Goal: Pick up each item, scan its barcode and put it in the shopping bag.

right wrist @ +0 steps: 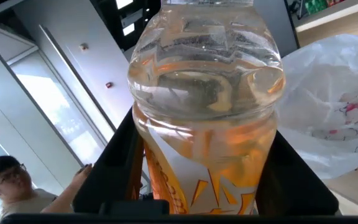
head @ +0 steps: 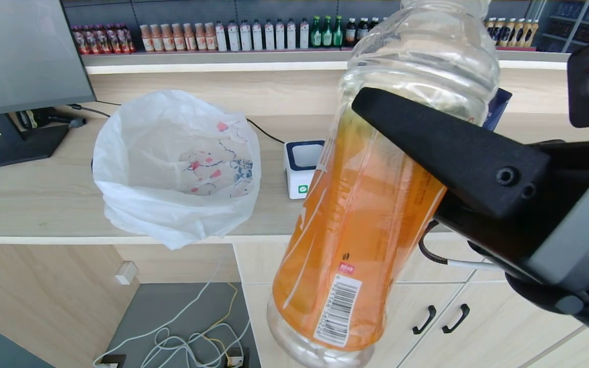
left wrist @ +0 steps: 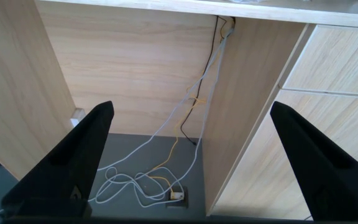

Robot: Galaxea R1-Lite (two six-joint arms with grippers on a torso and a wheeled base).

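A clear bottle of orange drink [head: 371,204] is held up close to the head camera, tilted, its barcode label [head: 338,309] near its lower end. My right gripper [head: 402,153] is shut on the bottle's middle; in the right wrist view the bottle [right wrist: 207,118] stands between the black fingers [right wrist: 120,168]. The white shopping bag [head: 177,163] stands open on the wooden counter [head: 28,199] to the left. A small white barcode scanner [head: 300,168] sits on the counter behind the bottle. My left gripper [left wrist: 191,162] is open with nothing in it, low beside the counter's underside.
A monitor [head: 18,66] on a stand occupies the counter's back left. Shelves of bottles [head: 253,35] line the far wall. Cables [left wrist: 160,168] lie on the floor in the open bay under the counter, and cabinet doors with black handles [head: 440,319] are at lower right.
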